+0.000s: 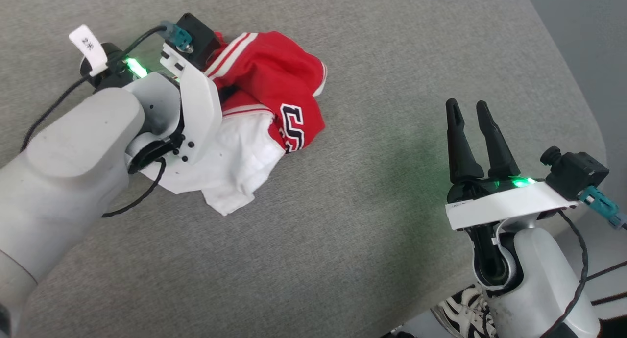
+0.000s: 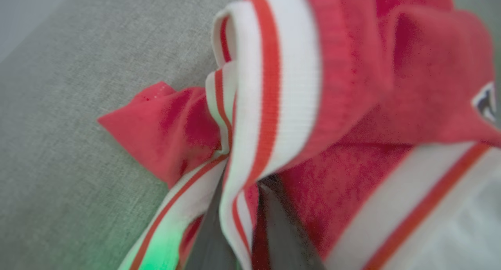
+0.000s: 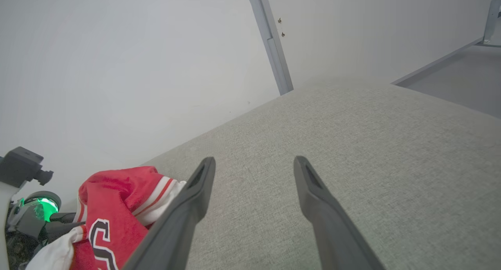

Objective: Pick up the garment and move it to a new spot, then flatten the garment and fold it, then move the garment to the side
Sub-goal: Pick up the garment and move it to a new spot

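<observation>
I cannot tell if my narrow left claw (image 2: 244,223) truly grips the T-shirt (image 1: 264,78) by its striped trim (image 2: 266,86), so I should pinch deeper; my right claw (image 1: 468,105) stands wide.

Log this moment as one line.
garment: bunched on grey cushion | left gripper: in its folds, grip unclear | right gripper: open, empty, apart from garment

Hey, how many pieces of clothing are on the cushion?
1: the garment, crumpled in a heap on the grey cushion, left side of the head view. Anything under it would be hidden.
</observation>
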